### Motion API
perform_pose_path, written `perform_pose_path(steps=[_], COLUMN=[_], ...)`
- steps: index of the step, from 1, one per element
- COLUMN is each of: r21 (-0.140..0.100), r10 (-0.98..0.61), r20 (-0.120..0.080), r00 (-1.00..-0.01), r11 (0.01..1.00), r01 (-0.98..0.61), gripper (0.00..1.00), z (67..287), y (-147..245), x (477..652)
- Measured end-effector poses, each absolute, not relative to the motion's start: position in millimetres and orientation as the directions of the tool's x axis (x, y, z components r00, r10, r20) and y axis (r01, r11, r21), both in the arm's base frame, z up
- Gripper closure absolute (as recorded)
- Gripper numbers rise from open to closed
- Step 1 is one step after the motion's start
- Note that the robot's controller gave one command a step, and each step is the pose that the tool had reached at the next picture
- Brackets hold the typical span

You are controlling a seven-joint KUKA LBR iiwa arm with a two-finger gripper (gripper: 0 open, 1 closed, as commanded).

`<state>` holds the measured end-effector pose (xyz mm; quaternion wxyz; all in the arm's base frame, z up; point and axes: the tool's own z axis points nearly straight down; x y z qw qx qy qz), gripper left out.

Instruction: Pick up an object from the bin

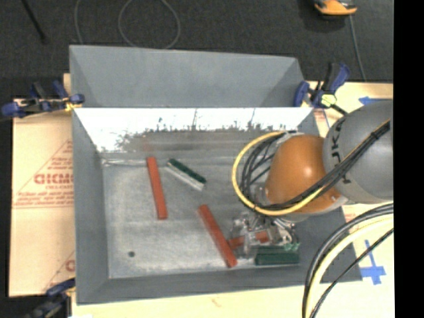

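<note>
Bin floor (132, 234) open at lower left. Lower-right corner obstructed: red bar (216, 236) and green block (277, 258), seemingly against the gripper (255, 236).

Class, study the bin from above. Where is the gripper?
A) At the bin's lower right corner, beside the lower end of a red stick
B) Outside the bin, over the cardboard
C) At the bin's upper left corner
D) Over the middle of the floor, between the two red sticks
A: the gripper is down in the lower right corner of the bin, beside the lower end of the slanted red stick and next to a dark green thing.
</note>
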<state>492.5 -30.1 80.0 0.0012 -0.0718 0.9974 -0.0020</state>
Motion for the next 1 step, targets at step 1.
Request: perform_pose_path(steps=[1], r21=[-0.004], r10=[-0.143], r20=[-0.002], r00=[-0.990], r11=[0.990], r01=[-0.143], gripper=[1.00], z=[80.0], y=[-30.2], x=[492.5])
